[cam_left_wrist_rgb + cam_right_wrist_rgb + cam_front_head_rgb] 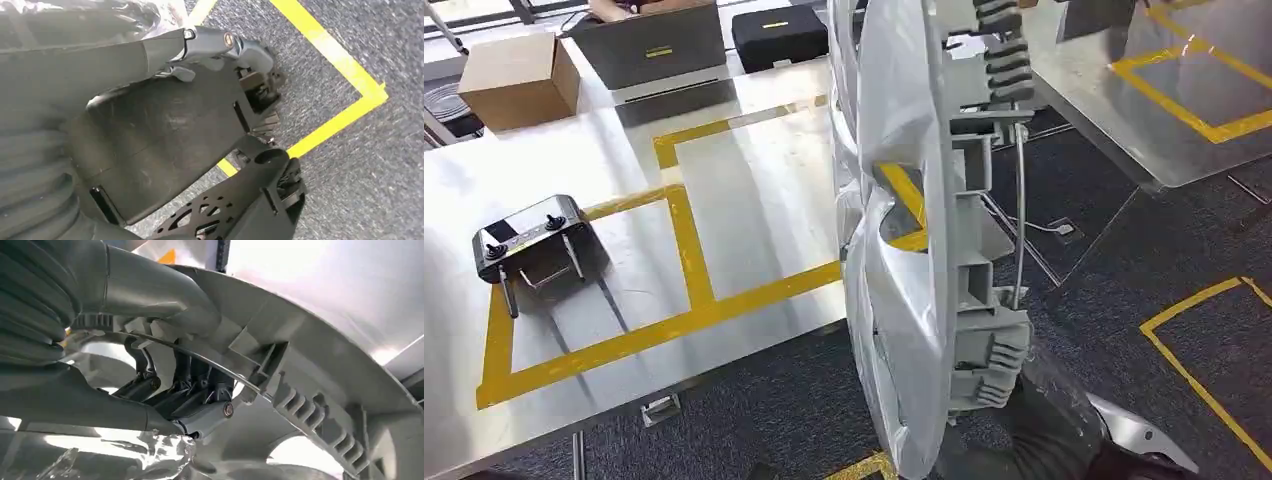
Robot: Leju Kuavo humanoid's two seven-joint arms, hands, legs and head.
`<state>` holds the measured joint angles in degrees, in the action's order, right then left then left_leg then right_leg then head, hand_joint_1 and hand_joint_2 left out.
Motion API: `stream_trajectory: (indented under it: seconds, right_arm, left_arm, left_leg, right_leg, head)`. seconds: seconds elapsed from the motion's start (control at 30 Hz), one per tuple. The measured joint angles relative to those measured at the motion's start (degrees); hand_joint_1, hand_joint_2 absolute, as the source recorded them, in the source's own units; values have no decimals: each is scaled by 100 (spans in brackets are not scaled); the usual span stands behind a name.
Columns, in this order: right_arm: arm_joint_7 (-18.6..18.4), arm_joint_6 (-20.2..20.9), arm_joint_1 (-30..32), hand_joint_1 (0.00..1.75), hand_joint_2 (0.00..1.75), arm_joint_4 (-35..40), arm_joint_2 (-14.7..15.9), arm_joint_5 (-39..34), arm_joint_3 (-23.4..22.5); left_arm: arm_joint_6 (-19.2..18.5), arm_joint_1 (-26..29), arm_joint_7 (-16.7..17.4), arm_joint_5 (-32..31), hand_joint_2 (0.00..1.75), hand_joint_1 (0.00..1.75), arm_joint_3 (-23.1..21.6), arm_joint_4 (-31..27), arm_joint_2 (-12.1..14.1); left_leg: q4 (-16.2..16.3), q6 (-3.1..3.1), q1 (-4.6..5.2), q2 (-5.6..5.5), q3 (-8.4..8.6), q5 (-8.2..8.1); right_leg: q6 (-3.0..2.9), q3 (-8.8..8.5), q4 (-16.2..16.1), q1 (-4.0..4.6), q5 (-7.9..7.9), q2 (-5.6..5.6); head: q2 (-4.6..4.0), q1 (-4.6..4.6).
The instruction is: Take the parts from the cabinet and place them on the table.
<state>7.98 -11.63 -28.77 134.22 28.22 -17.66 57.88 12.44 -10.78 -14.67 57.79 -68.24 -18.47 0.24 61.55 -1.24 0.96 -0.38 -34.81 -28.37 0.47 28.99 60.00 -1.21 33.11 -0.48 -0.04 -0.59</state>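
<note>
right hand grasps the silver wheel cover edge-on near the steel surface, mid-carry; next, lower it flat inside the yellow tape outline.

- Looks like a workshop or robotics test lab, not a home.
- Bare brushed-metal worktables marked with yellow tape rectangles.
- Dark grey carpet floor taped with the same yellow outlines.
- Brown cardboard box, black hard-shell equipment case and a grey handheld controller with two small sticks lying on the tabletop.
</note>
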Motion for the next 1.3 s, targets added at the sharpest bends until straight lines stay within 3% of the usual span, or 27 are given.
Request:
stream_trajectory:
  seconds: [0.07,0.1,0.17,0.2,0.23,0.27,0.33,0.37,0.43,0.57,0.67,1.3]
  right_arm:
    - [-2,0,2,175,175,0,0,0,-4]
    - [2,0,-4,175,175,2,0,0,-4]
    - [4,0,1,175,175,0,0,0,-4]
    - [4,0,4,175,175,0,0,0,-4]
    - [2,0,8,175,175,-2,0,0,-2]
    - [-2,0,18,175,175,-4,0,0,0]
    - [-2,-2,16,175,175,-4,0,0,-2]
    - [-2,-2,15,175,175,-4,0,0,-2]
    - [7,-2,-8,175,175,-2,0,-2,-7]
    - [-9,-11,14,175,175,-4,4,-2,-2]
    - [-2,-15,12,175,175,-4,4,-2,-7]
    - [-2,-13,13,175,175,-4,4,-2,-7]
  left_arm:
    - [-2,-2,5,0,175,0,0,-2,-2]
    - [0,-1,11,0,175,0,0,-2,-2]
    - [-2,5,18,0,175,0,-2,-2,-9]
    - [-2,10,18,-2,175,0,-2,-2,-9]
    - [0,16,20,-2,175,0,-2,-2,-7]
    - [0,26,20,-2,175,0,-2,-2,-9]
    - [4,50,18,-15,175,0,-7,-2,-9]
    - [7,64,18,-20,175,0,-9,-2,-9]
    - [13,71,-4,-22,175,0,-20,-2,-13]
    - [31,66,-9,-18,175,0,-50,0,-9]
    - [42,71,-9,-17,175,0,-57,-2,0]
    - [57,80,18,-15,175,0,-72,-2,2]
  left_leg:
    - [-124,-45,-68,-11,78,17]
    - [-137,-74,-70,-10,93,-1]
    - [-136,-113,-66,-10,118,-40]
    - [-136,-127,-59,-11,144,-73]
    - [-136,-128,-55,-26,183,-107]
    - [-136,-124,-53,-48,242,-148]
    - [-137,-106,-50,-77,373,-248]
    - [-138,-86,-51,-81,406,-296]
    - [-122,-22,-30,-95,381,-328]
    - [-160,-18,-32,-87,393,-293]
    - [-243,18,-32,-87,444,-323]
    - [-285,61,-31,-81,504,-295]
  right_leg:
    - [57,38,86,-2,96,4]
    - [67,224,395,6,224,6]
    - [80,795,1299,6,514,9]
    - [79,1088,1686,8,558,9]
    - [73,1264,1810,11,446,10]
    - [56,1289,1643,16,178,10]
    - [-15,1065,739,48,-561,16]
    - [-68,972,310,83,-800,18]
    - [-108,854,141,108,-670,24]
    - [-100,823,51,105,-637,45]
    - [-134,816,47,105,-614,44]
    - [-164,747,32,105,-628,44]
  head:
    - [0,2]
    - [0,31]
    - [0,66]
    - [0,72]
    - [0,79]
    - [0,83]
    - [0,105]
    - [0,114]
    - [0,114]
    - [0,96]
    - [0,92]
    - [0,90]
